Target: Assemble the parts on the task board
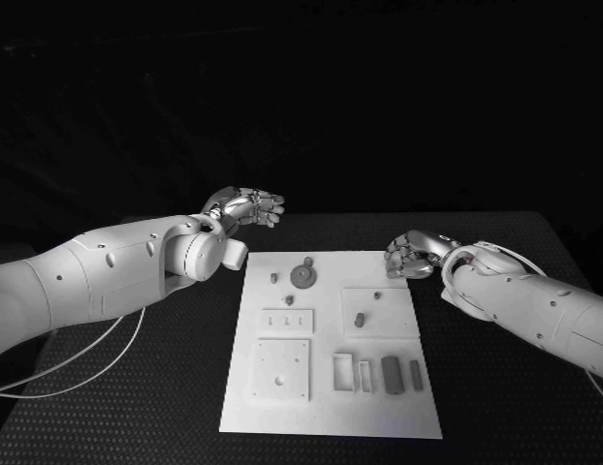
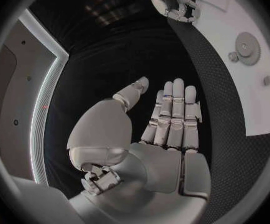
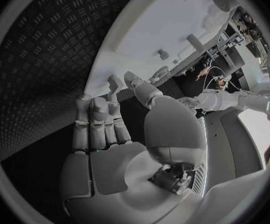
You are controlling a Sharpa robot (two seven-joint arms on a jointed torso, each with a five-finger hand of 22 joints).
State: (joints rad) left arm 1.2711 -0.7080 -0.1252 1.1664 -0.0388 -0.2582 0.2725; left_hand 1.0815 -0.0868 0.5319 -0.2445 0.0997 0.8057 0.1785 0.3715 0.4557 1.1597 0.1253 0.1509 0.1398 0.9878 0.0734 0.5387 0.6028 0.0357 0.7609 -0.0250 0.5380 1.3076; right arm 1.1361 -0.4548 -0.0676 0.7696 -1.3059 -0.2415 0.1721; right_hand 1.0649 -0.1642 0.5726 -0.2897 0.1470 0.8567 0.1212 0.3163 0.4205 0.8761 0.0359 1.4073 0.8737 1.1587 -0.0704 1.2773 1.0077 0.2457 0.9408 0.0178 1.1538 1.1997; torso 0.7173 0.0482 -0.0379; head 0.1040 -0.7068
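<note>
Nearest the head camera lies the near end of the task board (image 1: 330, 407), a white plate laid lengthwise on the black counter (image 1: 525, 407) between the two arms, probably so that either hand can reach it. On it the parts sit in groups: a row of narrow upright blocks (image 1: 379, 373) at the near right, a square plate (image 1: 282, 369) beside them, a smaller plate (image 1: 288, 321) beyond that, a gear (image 1: 303, 277) towards the far end, and a few small pieces on the right panel (image 1: 362, 318).

Neither hand touches any of them. The left hand (image 1: 246, 208) hangs beyond the board's far left corner; its fingers (image 2: 172, 109) are extended side by side with the thumb set off, holding nothing, and the gear lies off to their side and below. The right hand (image 1: 414, 254) rests at the board's far right edge, fingers (image 3: 97, 119) straight and slightly parted, likewise empty, with the board's white surface just ahead of the fingertips.

Both hands appear to be waiting at the board's flanks, leaving the parts unobstructed to the head camera. Assembly looks not yet begun, since the pieces lie loose and separate. The right hand seems better placed for a first pick from the right panel.
</note>
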